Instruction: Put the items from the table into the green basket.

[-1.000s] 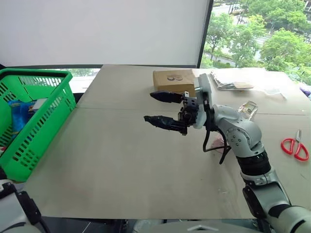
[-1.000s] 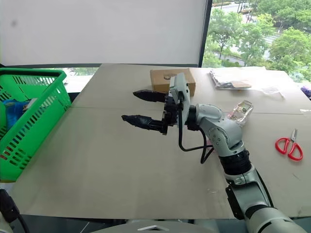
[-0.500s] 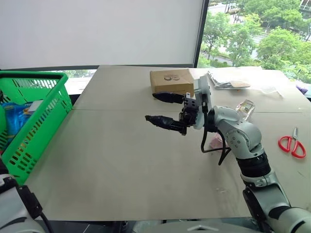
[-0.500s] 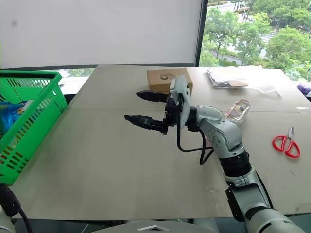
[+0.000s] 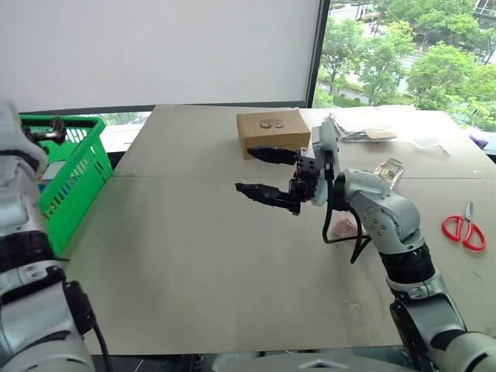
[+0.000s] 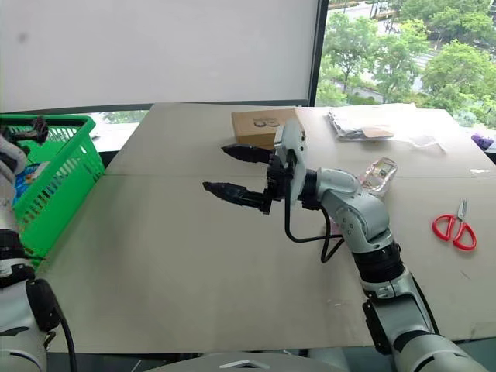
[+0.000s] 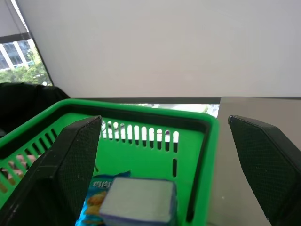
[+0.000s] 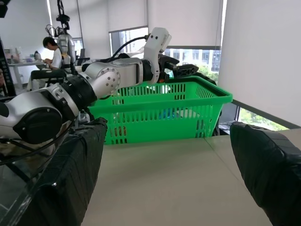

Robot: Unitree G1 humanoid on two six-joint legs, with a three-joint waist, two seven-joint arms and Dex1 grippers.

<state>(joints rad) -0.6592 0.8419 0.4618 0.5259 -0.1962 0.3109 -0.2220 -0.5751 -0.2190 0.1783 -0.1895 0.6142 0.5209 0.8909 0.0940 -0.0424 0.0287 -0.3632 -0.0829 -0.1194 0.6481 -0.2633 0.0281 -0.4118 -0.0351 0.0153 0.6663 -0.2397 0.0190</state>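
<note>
Beige-grey table (image 5: 194, 256), matt and flat with a thin seam across it, under a white blind and a window full of trees. What I take for the remaining item, the pink-tinged wrapped packet (image 5: 345, 225), lies flat on it just behind my right forearm, half hidden by the arm and its black cable.

The green basket (image 5: 74, 182) sits at the table's left edge: glossy moulded plastic, slotted walls, solid rim. The left wrist view shows a blue printed snack bag (image 7: 101, 195) and a pale square-topped box (image 7: 138, 200) in it. My left gripper (image 7: 164, 121) hangs over the inside of the basket, its fingers (image 7: 75, 155) spread as wide as they go and holding nothing. My right gripper (image 5: 246, 170) floats above mid-table pointing toward the basket, fingers parted wide, also empty.

My reading: the next fetch is that packet. It sits awkwardly close to the right elbow, so I would draw the right hand back and come down from above. Thin film on a smooth top will slide, so I would pinch across its narrow width, near the middle, and keep the cable clear.

Further out lie a brown cardboard box (image 5: 267, 130), bagged papers (image 5: 364, 130) and red-handled scissors (image 5: 463, 231).
</note>
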